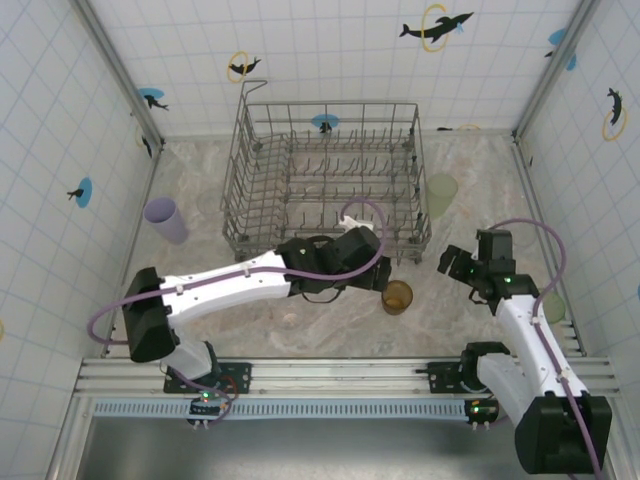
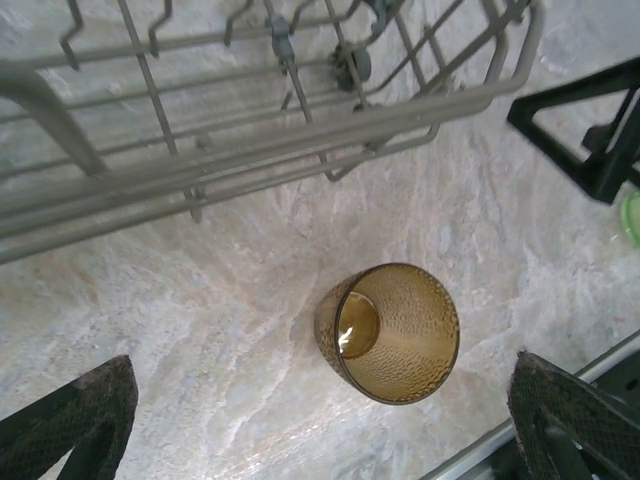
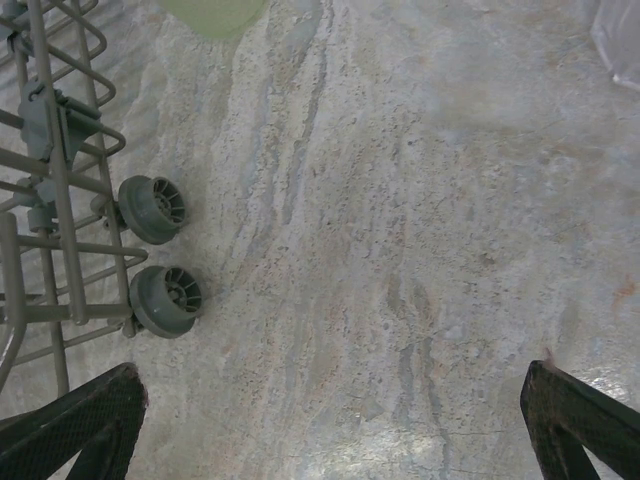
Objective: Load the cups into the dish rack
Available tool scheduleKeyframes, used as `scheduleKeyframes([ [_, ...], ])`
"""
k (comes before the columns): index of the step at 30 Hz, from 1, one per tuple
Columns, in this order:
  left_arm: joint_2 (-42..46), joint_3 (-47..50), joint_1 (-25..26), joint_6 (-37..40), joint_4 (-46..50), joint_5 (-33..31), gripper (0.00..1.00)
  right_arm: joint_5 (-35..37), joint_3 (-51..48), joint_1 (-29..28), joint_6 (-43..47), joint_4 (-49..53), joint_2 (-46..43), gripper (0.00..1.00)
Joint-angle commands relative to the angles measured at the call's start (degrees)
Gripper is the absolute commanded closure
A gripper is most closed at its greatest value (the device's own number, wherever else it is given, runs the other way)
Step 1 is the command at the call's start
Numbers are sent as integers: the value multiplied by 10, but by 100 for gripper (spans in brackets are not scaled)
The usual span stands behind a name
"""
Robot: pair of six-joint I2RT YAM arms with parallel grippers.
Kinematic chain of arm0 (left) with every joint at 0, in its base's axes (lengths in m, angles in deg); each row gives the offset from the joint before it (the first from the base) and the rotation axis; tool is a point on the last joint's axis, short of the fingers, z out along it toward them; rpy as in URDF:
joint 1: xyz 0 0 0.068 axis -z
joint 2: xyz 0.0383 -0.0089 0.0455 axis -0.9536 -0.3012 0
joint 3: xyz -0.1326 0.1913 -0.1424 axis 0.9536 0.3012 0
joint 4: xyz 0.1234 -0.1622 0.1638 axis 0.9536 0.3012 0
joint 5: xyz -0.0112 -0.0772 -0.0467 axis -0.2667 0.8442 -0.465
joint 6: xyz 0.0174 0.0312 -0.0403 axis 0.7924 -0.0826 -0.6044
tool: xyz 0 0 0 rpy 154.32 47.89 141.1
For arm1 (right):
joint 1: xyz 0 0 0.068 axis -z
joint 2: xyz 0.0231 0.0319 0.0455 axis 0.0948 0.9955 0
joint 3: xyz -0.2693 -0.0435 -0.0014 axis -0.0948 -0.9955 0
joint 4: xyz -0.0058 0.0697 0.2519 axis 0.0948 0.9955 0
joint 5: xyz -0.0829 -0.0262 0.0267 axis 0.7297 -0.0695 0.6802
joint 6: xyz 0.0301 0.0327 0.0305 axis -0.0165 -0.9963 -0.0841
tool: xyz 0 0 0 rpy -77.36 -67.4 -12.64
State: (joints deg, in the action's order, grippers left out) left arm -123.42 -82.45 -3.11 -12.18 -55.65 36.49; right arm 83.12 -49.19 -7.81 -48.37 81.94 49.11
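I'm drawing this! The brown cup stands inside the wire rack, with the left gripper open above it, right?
No. The brown cup stands on the table outside the wire rack, as the left wrist view shows. The left gripper is open above it.

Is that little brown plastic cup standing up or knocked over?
Upright: the amber-brown plastic cup stands with its round open mouth facing up.

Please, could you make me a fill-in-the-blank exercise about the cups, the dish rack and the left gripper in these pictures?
1. The lavender cup is on the table at the ____ side of the dish rack.
2. The amber cup stands with its mouth facing ____.
3. The fingers of the left gripper are ____ and hold nothing.
Missing words: left; up; open.
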Motion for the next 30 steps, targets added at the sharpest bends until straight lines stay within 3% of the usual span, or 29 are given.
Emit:
scheduleKeyframes([
  [1,-18,10,7,-4,-19,13,3,-12,3,11,9,10,-7,0],
  [19,-136,22,17,10,-45,38,27,-26,-13,39,23,7,-13,0],
  [27,-168,18,18,12,-60,43,50,-22,-4,44,26,10,-10,0],
  [30,-172,15,17,12,-70,40,66,-19,3,45,29,12,-5,0],
])
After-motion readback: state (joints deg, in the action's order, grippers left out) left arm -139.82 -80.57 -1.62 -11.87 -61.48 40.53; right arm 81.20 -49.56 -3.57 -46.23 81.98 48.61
